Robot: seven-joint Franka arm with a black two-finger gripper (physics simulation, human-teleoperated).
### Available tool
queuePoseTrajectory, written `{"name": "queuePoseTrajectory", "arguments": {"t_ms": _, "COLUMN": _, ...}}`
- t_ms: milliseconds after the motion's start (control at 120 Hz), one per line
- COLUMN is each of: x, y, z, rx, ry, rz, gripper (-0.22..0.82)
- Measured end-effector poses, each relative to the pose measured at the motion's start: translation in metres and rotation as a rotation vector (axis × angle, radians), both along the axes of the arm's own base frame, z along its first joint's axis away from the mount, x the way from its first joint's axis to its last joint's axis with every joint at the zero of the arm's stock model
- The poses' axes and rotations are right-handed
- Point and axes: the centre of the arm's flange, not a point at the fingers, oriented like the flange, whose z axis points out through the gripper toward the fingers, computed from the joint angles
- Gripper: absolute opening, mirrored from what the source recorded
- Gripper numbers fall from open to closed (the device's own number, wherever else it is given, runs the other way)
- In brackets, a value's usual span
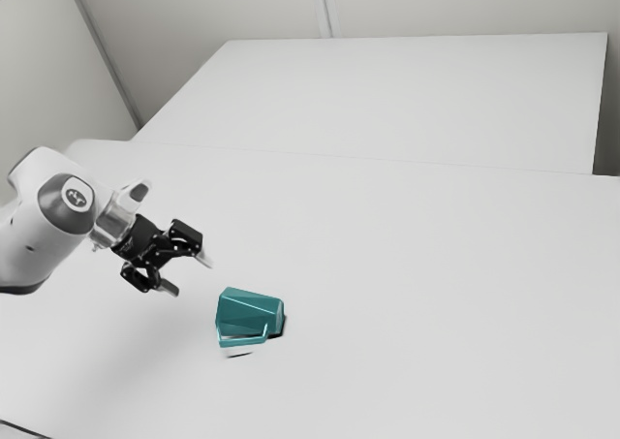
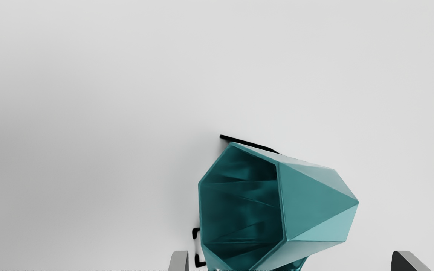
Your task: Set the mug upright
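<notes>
Mug (image 1: 249,315) is on its side on the desk (image 1: 407,255), not upright. In ext. view it's approx. 4 o'clock from the claw (image 1: 190,275), nearby but not touching. Claw's open, nothing gripped, fingers wide apart & held above desk ht. Mug's long axis runs roughly 9-to-3 o'clock in ext. view: wide mouth (image 2: 241,203) at the 9 end, i.e. the arm's side, narrow base (image 1: 282,319) at 3, handle (image 1: 244,342) on the 6 o'clock side. Only 1 arm, so no choice of hand. Per wrist view, mouth faces one finger & base is toward the other, so axis is approx. in line w/ the closing dir. IMO that's the key pt.: closing like this would squeeze mouth-to-base; a grip across the body prob. needs approx. a quarter turn, then tip so mouth goes up, base down. Handle could snag.
</notes>
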Motion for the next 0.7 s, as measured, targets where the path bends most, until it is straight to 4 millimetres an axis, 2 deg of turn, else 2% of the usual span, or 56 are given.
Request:
{"name": "queuePoseTrajectory", "arguments": {"t_ms": 158, "x": -0.012, "y": 0.0, "z": -0.025, "rx": -0.061, "ry": -0.014, "rz": 0.047, "gripper": 0.58}}
{"name": "queuePoseTrajectory", "arguments": {"t_ms": 275, "x": -0.012, "y": 0.001, "z": -0.038, "rx": -0.091, "ry": -0.028, "rz": 0.065, "gripper": 0.59}}
{"name": "queuePoseTrajectory", "arguments": {"t_ms": 400, "x": -0.009, "y": -0.008, "z": -0.049, "rx": -0.101, "ry": -0.041, "rz": 0.043, "gripper": 0.59}}
{"name": "queuePoseTrajectory", "arguments": {"t_ms": 700, "x": -0.004, "y": -0.024, "z": -0.057, "rx": -0.098, "ry": -0.085, "rz": -0.026, "gripper": 0.58}}
